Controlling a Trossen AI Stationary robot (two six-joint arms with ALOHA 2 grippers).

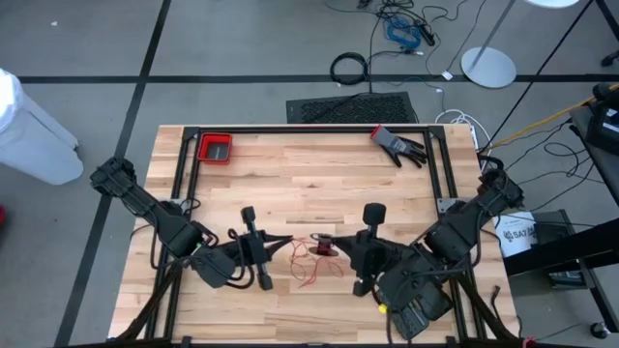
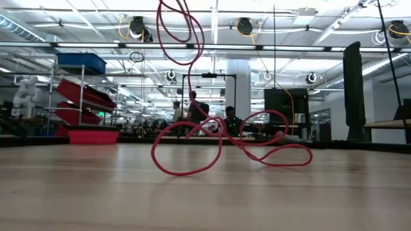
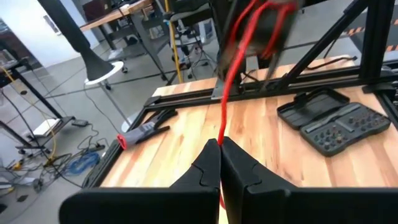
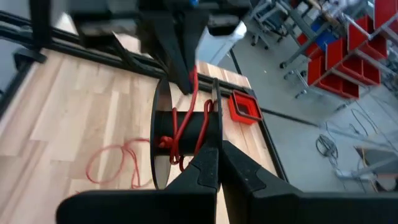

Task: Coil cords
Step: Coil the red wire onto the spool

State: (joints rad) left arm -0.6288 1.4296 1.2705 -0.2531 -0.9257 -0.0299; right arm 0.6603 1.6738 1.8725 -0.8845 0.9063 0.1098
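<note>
The thin red cord (image 1: pixel 309 267) lies in loose loops on the wooden table (image 1: pixel 242 174) between my two grippers. In the low view the cord's (image 2: pixel 192 160) lower loops rest on the table and one strand rises out of the picture's top. That strand runs through my left gripper (image 1: pixel 287 242), which is shut on it, to a small black spool (image 4: pixel 186 130) with a few red turns on its core. My right gripper (image 1: pixel 338 247) is shut on the spool, above the table. My left gripper pinches a single strand of the red cord (image 3: pixel 221 134) between its two fingertips, coming nearly level from the table's left. The strand runs on, fairly straight, to the spool; the rest hangs slack to the table. My right gripper pinches one round flange of the spool at its edge (image 4: pixel 214 140) between its two fingers, coming from the table's right and slanting down. The spool is lifted clear of the table, its axis lying across the fingers.
A red bin (image 1: pixel 215 147) stands at the far left inside the black frame rail (image 1: pixel 309 129). A black and red glove (image 1: pixel 398 145) lies at the far right. The left wrist view shows a black case (image 3: pixel 329 124) on the wood.
</note>
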